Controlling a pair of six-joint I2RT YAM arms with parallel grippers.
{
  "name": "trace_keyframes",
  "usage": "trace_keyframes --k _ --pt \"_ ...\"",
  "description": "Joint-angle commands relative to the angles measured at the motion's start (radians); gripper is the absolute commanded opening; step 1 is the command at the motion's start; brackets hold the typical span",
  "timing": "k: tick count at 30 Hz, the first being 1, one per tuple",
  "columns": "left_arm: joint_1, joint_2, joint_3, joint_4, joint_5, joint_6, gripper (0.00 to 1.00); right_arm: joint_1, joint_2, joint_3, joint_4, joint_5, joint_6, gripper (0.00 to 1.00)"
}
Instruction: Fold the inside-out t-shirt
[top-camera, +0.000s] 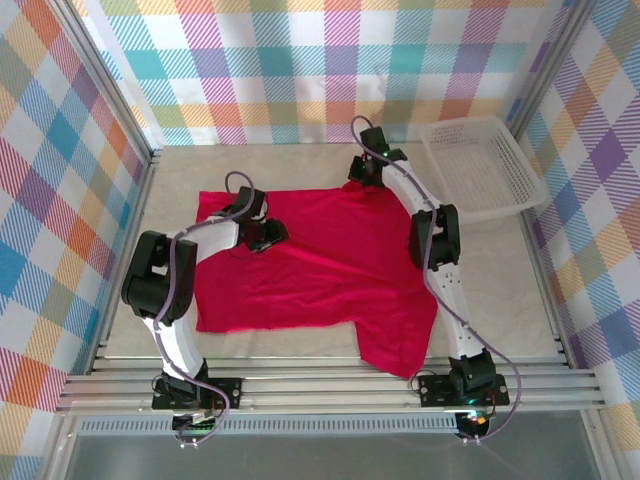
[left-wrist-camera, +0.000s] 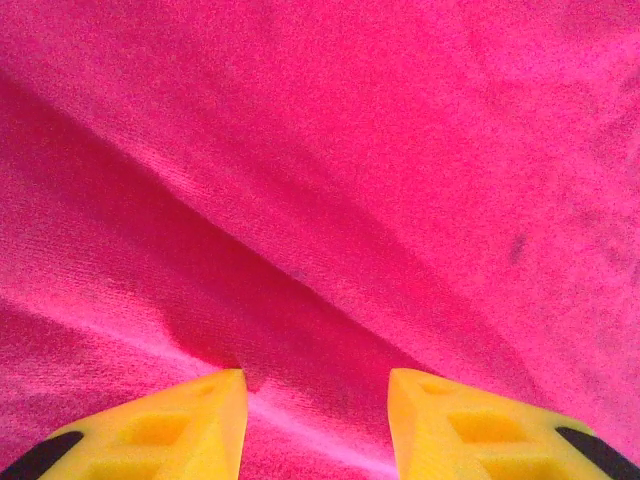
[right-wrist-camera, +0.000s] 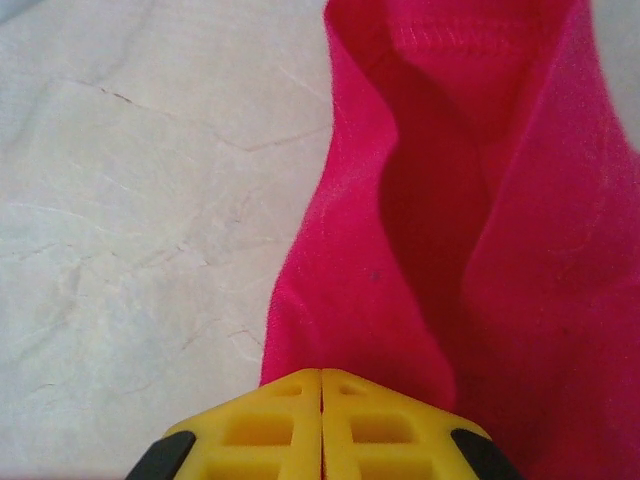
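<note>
The inside-out t-shirt (top-camera: 320, 260) lies spread on the table, crimson, with one sleeve reaching toward the near right. My left gripper (top-camera: 268, 238) sits low over its left half. In the left wrist view its yellow fingers (left-wrist-camera: 190, 425) stand apart, open, with a soft ridge of the t-shirt (left-wrist-camera: 330, 200) running between them. My right gripper (top-camera: 365, 170) is at the shirt's far edge. In the right wrist view the right gripper (right-wrist-camera: 321, 385) is shut, and the hemmed cloth (right-wrist-camera: 440, 250) bunches up into its tips, pinched there.
A white mesh basket (top-camera: 480, 165) stands at the far right of the table. Pale bare tabletop (top-camera: 500, 290) shows right of the shirt and along the far side. Checked walls and metal rails (top-camera: 330, 385) enclose the space.
</note>
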Motion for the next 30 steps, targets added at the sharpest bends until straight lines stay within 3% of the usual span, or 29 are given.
trace_keyframes --k 1,8,15,21,22,24,26,27,30 --pt "-0.014 -0.052 -0.021 -0.007 0.002 0.005 0.38 0.009 -0.016 0.026 0.032 -0.033 0.011 0.00" --pt "-0.016 -0.049 -0.032 0.008 0.008 0.000 0.36 0.026 -0.069 -0.002 0.238 -0.143 0.038 0.00" --pt "-0.015 -0.042 -0.048 0.028 0.012 -0.011 0.34 0.028 0.047 0.113 0.335 -0.162 0.082 0.00" --pt "-0.016 -0.030 -0.060 0.061 0.019 -0.030 0.34 0.025 0.103 0.134 0.565 -0.215 0.181 0.00" --pt "-0.017 -0.027 -0.059 0.062 0.021 -0.033 0.34 0.022 0.120 0.159 0.580 -0.211 0.200 0.06" --pt "-0.018 -0.025 -0.054 0.058 0.023 -0.033 0.34 0.017 0.152 0.216 0.570 -0.210 0.235 0.45" --pt "-0.018 -0.031 -0.053 0.047 0.017 -0.027 0.34 0.012 0.160 0.241 0.538 -0.236 0.254 0.76" --pt "-0.017 -0.038 -0.051 0.033 0.005 -0.020 0.35 0.011 0.149 0.244 0.502 -0.254 0.246 0.85" --pt "-0.007 -0.073 -0.039 -0.031 -0.020 0.009 0.38 -0.018 0.071 0.233 0.304 -0.290 0.215 0.92"
